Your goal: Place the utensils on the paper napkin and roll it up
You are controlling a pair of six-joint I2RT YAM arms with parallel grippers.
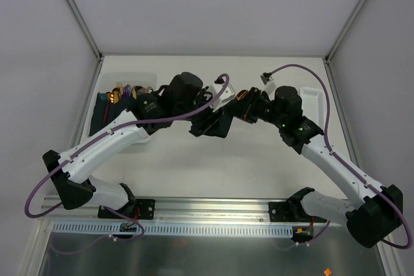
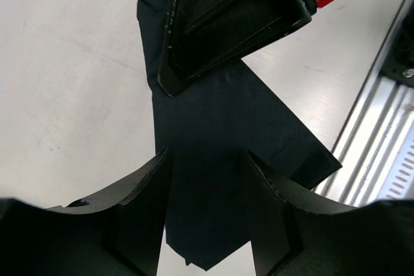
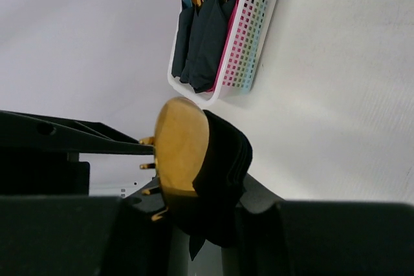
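The paper napkin [image 2: 220,134] is rolled into a dark bundle and held off the table between the two arms. A gold spoon head [image 3: 181,150] and fork tines of the utensils stick out of its end. My right gripper [image 3: 200,214] is shut on that end of the roll; from above it sits mid-table [image 1: 238,109]. My left gripper [image 2: 208,172] stands partly open, its fingers [image 2: 145,192] on either side of the roll's pointed lower end [image 1: 217,121], just left of the right gripper.
A white perforated bin [image 3: 255,50] with several rolled dark napkins and cutlery stands at the back left [image 1: 107,85]. A white tray [image 1: 317,98] lies at the back right. The aluminium rail [image 2: 381,140] runs along the near table edge.
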